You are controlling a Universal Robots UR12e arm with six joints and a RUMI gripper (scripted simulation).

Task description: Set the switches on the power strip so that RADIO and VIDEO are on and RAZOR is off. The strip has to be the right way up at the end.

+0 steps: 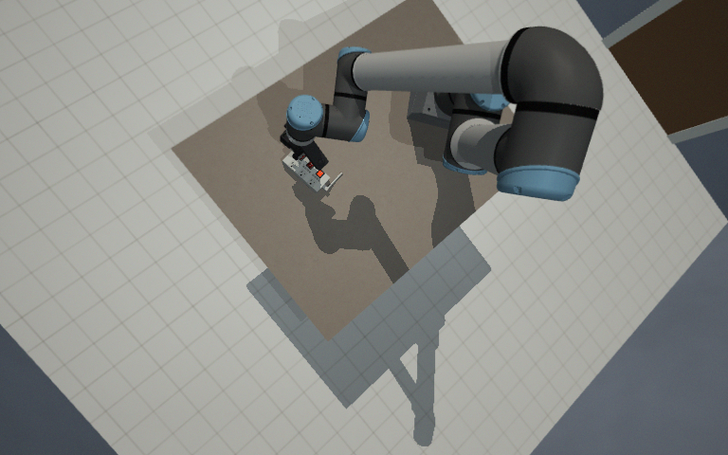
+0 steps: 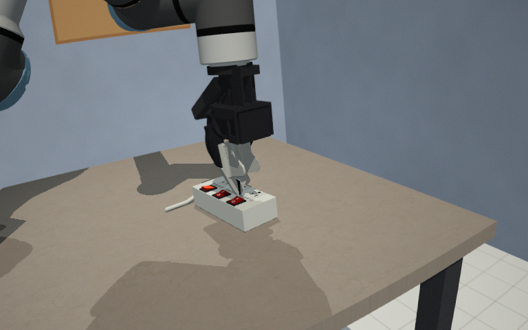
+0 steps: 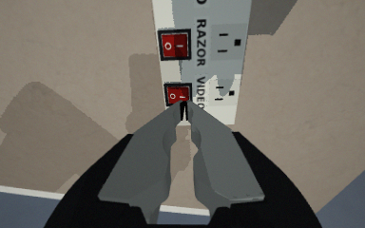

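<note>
The strip (image 2: 235, 204) is lying face-up near the middle of the table (image 2: 389, 217), three red switches in a row, cord trailing off its far end. The gripper (image 2: 238, 189), jaws together and holding nothing, is touching down at the VIDEO switch (image 3: 178, 93). The table edges are standing well apart from the strip.

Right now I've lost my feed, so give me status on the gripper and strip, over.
Gripper shut, holding nothing, fingers tips at the VIDEO switch. Power strip right way up on table. Nothing in the way.
</note>
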